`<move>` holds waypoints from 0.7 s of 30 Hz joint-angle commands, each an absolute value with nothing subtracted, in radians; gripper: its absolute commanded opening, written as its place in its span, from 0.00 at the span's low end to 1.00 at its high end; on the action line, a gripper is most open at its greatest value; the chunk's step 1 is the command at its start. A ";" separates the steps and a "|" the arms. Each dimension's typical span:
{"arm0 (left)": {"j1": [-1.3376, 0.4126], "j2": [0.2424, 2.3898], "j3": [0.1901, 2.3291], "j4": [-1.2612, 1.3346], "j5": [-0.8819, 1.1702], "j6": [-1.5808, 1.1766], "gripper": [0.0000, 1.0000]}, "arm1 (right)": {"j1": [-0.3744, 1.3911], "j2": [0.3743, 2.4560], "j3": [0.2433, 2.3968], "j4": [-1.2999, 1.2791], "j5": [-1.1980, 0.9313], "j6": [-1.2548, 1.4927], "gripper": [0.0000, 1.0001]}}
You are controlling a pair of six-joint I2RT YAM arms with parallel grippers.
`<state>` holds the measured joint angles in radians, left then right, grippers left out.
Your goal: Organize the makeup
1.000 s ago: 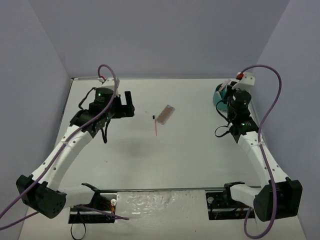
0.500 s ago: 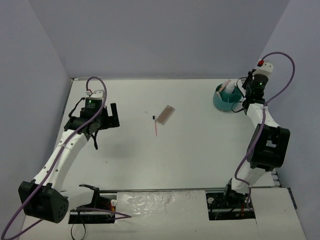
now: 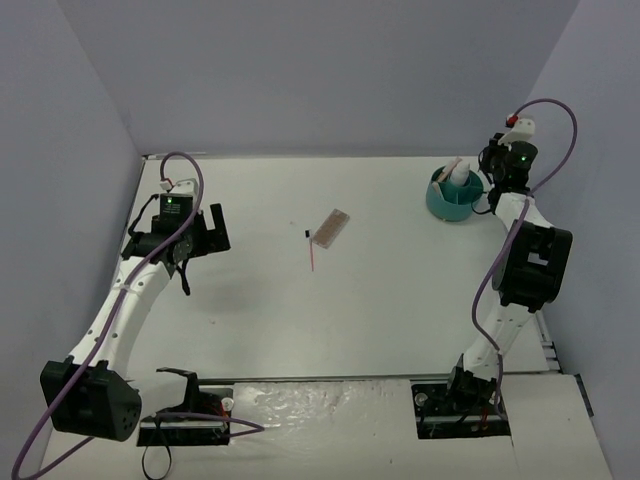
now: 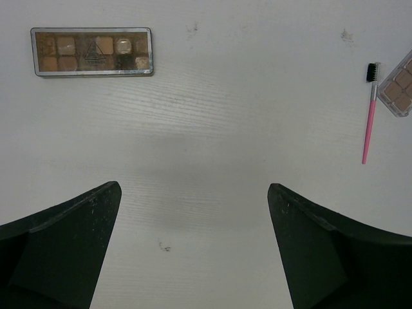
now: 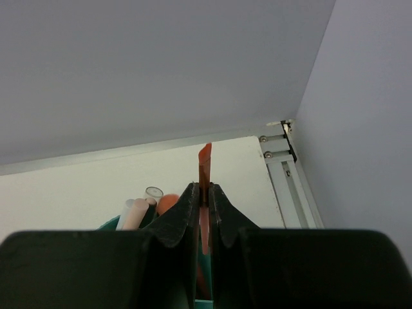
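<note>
**Right gripper (image 5: 203, 193) clamped shut on an orange stick (image 5: 205, 158) at the teal tub (image 3: 440, 208); left gripper (image 4: 193, 251) spread wide, holding nothing, above the table (image 4: 212, 141).**

Left wrist view: one brown-pink palette (image 4: 93, 51) lies flat on the table at the far left. A second palette (image 4: 399, 84) is cut off by the right edge, and a pink brush stick (image 4: 369, 122) lies just beside it. The tub stands near the far right corner of the table and holds a white bottle (image 3: 458, 181) and pale tubes (image 5: 136, 212).
</note>
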<state>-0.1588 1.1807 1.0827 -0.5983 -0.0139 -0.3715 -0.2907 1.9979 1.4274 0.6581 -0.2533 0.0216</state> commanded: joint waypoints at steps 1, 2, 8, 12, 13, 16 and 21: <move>-0.145 1.178 1.105 -0.550 0.000 -0.369 0.97 | -0.285 1.997 1.467 0.741 -0.307 -0.029 0.00; -0.144 1.178 1.104 -0.549 0.000 -0.370 0.97 | -0.285 2.002 1.466 0.737 -0.305 -0.033 0.00; -0.144 1.176 1.102 -0.548 0.000 -0.371 0.97 | -0.284 2.022 1.462 0.718 -0.307 -0.041 0.00; -0.144 1.172 1.100 -0.547 0.000 -0.370 0.97 | -0.284 2.044 1.471 0.703 -0.310 -0.039 0.03; -0.143 1.171 1.100 -0.546 0.000 -0.370 0.97 | -0.284 2.046 1.471 0.701 -0.311 -0.038 0.04; -0.144 1.167 1.100 -0.546 0.000 -0.370 0.97 | -0.285 2.048 1.457 0.712 -0.305 -0.035 0.05; -0.144 1.161 1.098 -0.546 0.000 -0.370 0.97 | -0.284 2.043 1.456 0.697 -0.308 -0.047 0.13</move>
